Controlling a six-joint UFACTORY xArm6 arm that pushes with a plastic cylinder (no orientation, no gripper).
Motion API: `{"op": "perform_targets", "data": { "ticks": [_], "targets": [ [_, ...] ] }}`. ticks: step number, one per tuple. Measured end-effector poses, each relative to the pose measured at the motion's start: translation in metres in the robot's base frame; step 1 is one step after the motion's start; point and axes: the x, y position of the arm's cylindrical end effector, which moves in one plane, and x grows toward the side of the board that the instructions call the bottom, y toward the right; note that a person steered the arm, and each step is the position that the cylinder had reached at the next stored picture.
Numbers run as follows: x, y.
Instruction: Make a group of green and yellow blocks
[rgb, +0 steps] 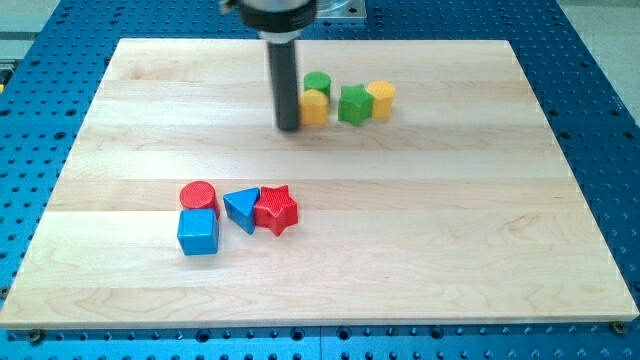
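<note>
My tip (289, 127) rests on the wooden board (420, 230) at the upper middle, just left of a yellow block (314, 107) and touching or nearly touching it. A green cylinder (318, 83) stands right behind that yellow block. To the right sits a green star-shaped block (354, 104), and right of it a yellow block (381, 99). These green and yellow blocks lie close together in a short row.
At the lower left lie a red cylinder (198, 194), a blue cube (198, 232), a blue triangle (241, 208) and a red star (276, 210), bunched together. A blue perforated table (600, 120) surrounds the board.
</note>
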Motion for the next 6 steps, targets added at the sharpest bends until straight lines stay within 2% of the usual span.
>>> {"op": "perform_targets", "data": {
  "ticks": [1, 2, 3, 4, 5, 6],
  "targets": [
    [-0.008, -0.009],
    [-0.062, -0.010],
    [-0.070, 0.029],
    [-0.088, 0.043],
    [-0.126, 0.091],
    [-0.102, 0.088]
  ]
}}
